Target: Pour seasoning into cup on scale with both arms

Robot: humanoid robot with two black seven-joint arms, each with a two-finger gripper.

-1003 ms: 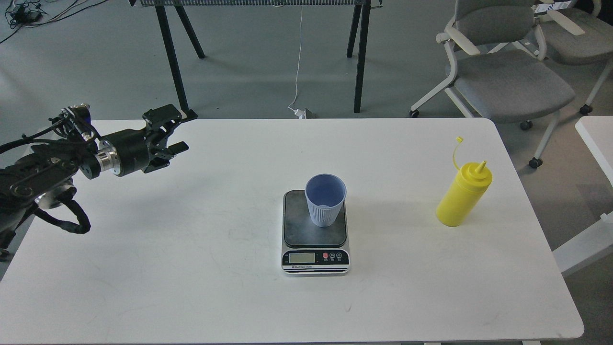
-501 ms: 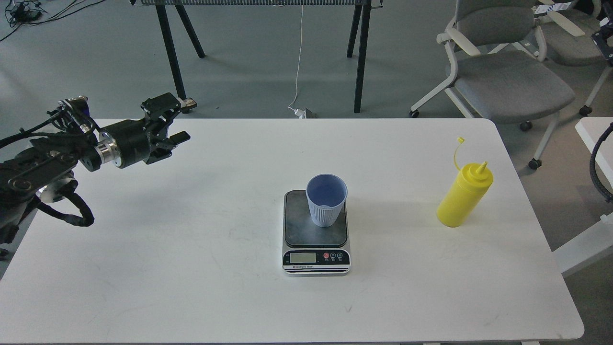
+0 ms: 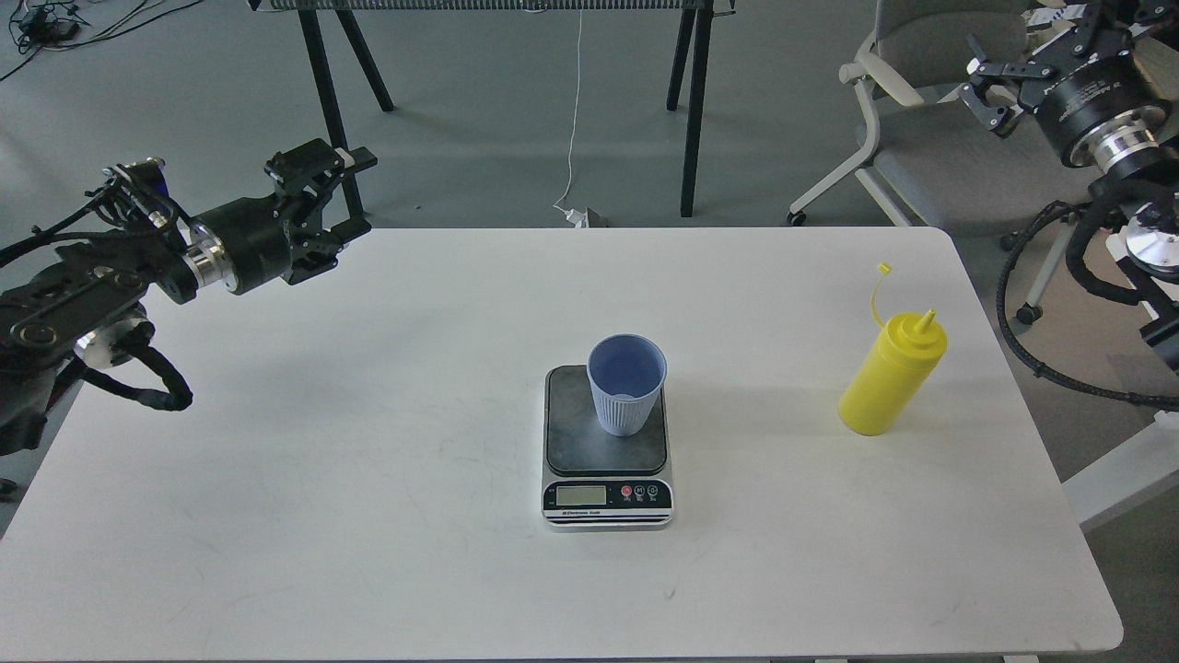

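Note:
The light blue ribbed cup stands upright on the dark platform of the scale, at the middle of the white table. The yellow seasoning bottle stands upright at the right side of the table, with its small cap hanging off on its tether. My left gripper is open and empty above the table's far left edge, far from the cup. My right gripper is open and empty, high at the upper right beyond the table, well above and behind the bottle.
The white table has a rounded far right corner. Grey office chairs stand behind it at the right. Black legs of another table stand behind it at the left. A white table edge is at the far right.
My right arm has come into view at the upper right. My left gripper has risen and moved back toward the table's far edge. The cup, scale and bottle have not moved.

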